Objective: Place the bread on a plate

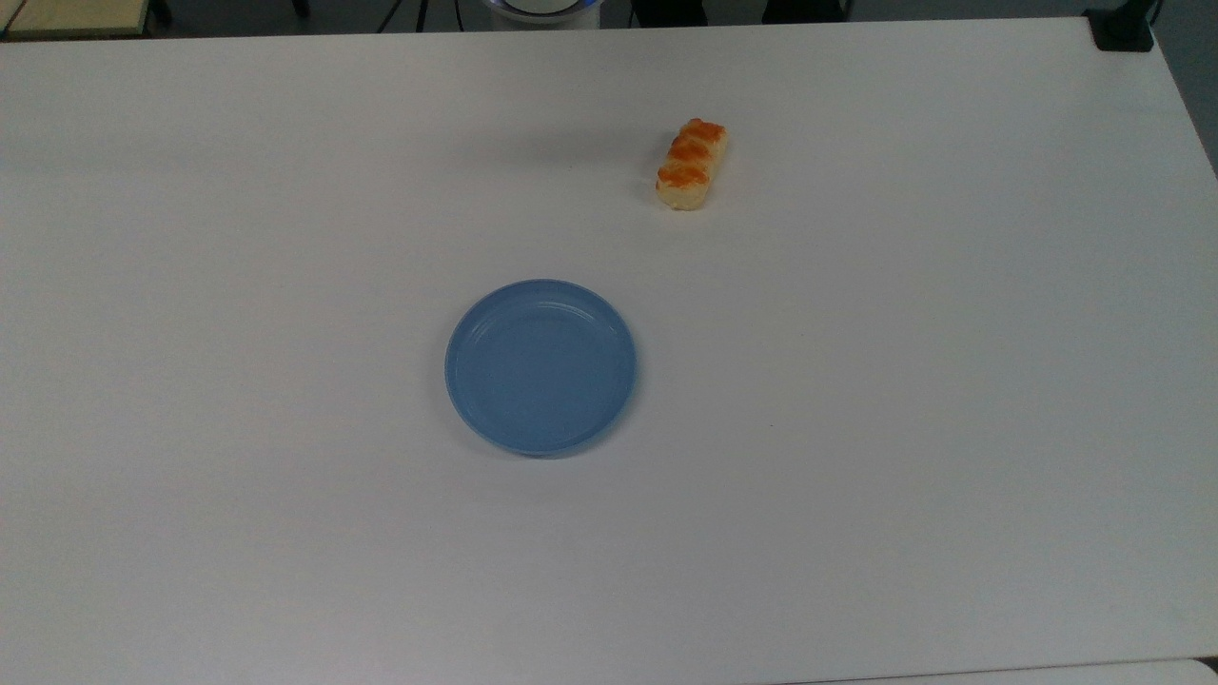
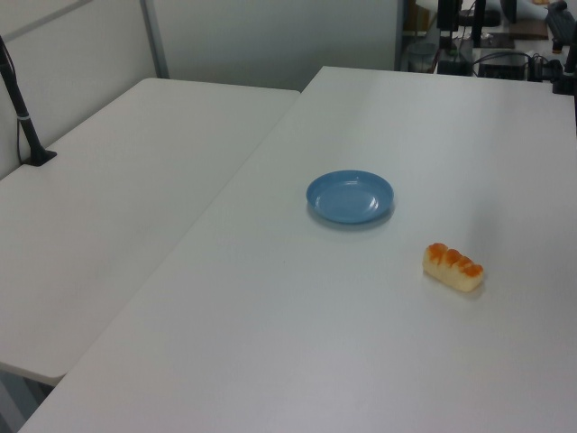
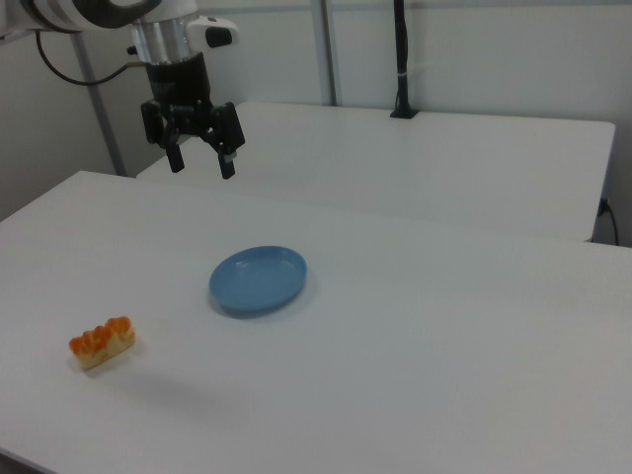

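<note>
The bread [image 1: 692, 165] is a small pale-yellow bar with orange-brown bumps, lying on the white table [image 1: 904, 381] up and to the right of the plate in the top view. In the left view the bread [image 2: 453, 267] lies nearer the camera than the plate [image 2: 350, 197]. The round light-blue plate [image 1: 540, 366] sits near the table's middle with nothing on it. In the right view my gripper [image 3: 201, 164] hangs open high above the table, up and to the left of the plate [image 3: 259, 279], and well above the bread [image 3: 102, 341]. Nothing is between its fingers.
A second white table [image 2: 117, 207] adjoins on the left view's left. A black clamp post [image 2: 22, 122] stands at its far left edge, and another post [image 3: 399, 59] rises behind in the right view. Cables and equipment [image 2: 505, 54] sit beyond the table's far end.
</note>
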`<state>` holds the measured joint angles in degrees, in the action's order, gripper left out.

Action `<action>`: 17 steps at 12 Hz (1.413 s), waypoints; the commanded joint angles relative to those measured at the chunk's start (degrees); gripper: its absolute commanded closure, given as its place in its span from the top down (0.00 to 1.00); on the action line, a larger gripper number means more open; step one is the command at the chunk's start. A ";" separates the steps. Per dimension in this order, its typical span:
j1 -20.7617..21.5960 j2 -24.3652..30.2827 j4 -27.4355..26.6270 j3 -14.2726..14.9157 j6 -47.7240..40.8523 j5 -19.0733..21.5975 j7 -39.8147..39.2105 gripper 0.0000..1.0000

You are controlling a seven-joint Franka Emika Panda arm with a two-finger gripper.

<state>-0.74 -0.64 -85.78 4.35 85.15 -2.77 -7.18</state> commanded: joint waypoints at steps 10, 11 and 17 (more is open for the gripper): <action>-0.14 1.60 -1.41 -0.22 -1.13 -0.57 -5.83 1.00; -0.14 2.30 -2.11 -0.22 -1.48 -0.57 -5.48 1.00; -0.31 8.28 -10.89 -3.71 -1.40 2.94 7.78 1.00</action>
<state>-0.71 4.03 -90.86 3.97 83.81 -1.60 -5.45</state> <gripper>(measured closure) 0.000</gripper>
